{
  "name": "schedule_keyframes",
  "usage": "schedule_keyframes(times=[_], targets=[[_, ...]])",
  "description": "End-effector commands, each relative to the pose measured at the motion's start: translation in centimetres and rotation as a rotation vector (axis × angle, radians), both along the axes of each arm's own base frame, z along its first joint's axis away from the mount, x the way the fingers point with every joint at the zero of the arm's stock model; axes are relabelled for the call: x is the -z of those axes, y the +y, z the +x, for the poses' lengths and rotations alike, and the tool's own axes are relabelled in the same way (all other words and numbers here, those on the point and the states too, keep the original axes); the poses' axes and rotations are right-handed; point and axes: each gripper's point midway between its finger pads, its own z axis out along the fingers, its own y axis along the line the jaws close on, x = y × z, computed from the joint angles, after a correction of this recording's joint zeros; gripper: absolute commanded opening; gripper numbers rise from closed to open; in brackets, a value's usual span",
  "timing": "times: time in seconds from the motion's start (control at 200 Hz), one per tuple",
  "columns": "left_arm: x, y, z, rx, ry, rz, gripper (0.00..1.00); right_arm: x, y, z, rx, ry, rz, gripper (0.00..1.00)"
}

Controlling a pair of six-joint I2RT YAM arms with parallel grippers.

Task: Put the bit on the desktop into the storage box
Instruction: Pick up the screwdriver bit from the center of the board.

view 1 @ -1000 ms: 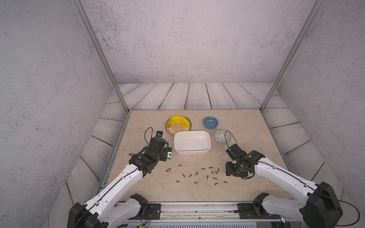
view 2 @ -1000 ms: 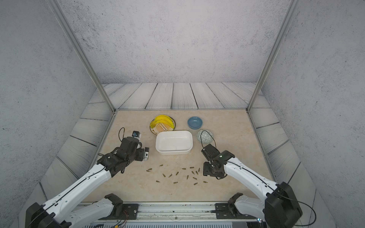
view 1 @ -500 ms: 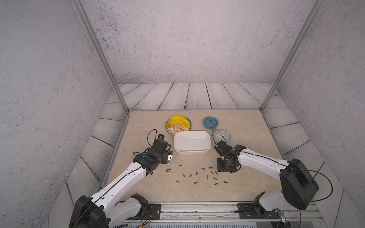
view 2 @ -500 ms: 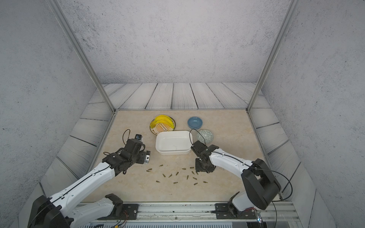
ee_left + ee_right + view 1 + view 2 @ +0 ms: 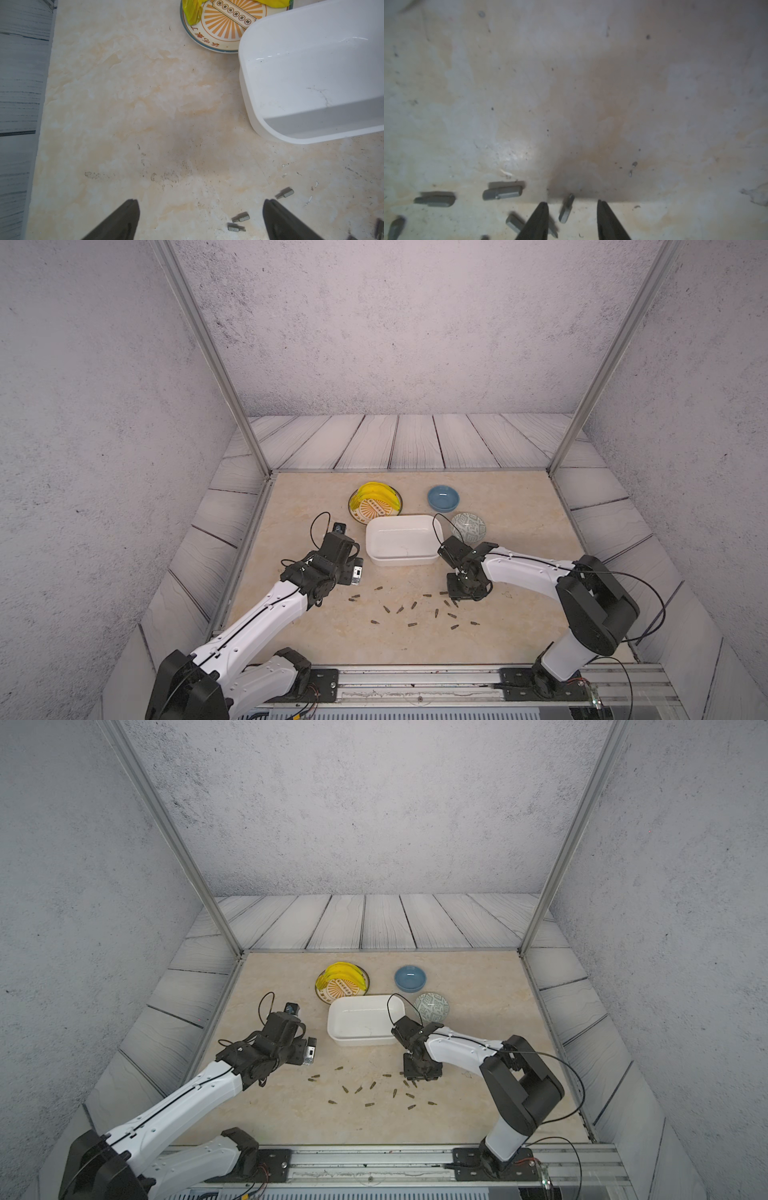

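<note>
Here, scattered bits (image 5: 400, 609) lie on the marble table (image 5: 511, 635), at 6 o'clock of the white storage box (image 5: 401, 559). The right tool (image 5: 571, 201) straddles one bit (image 5: 566, 209), jaws parted, not yet clenched. At 8 o'clock of the storage box, the left tool (image 5: 200, 200) hangs released, jaws wide.

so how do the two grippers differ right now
The left gripper is spread wide, the right gripper much narrower. The left hangs higher, beside the box; the right is down at the desktop, straddling one bit. Both are open and hold nothing.
</note>
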Motion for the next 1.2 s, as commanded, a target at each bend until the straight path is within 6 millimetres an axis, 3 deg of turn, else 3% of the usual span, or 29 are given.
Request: schedule_keyframes(times=[0.0,1.196], targets=[[0.4,-0.1,-0.4,0.002,0.022,0.000,0.99,-0.1,0.0,0.6,-0.016,-0.021,-0.027,0.42],[0.9,-0.5,-0.8,0.016,0.049,-0.022,0.99,1.1,-0.6,-0.8,-0.029,0.022,-0.071,0.12]])
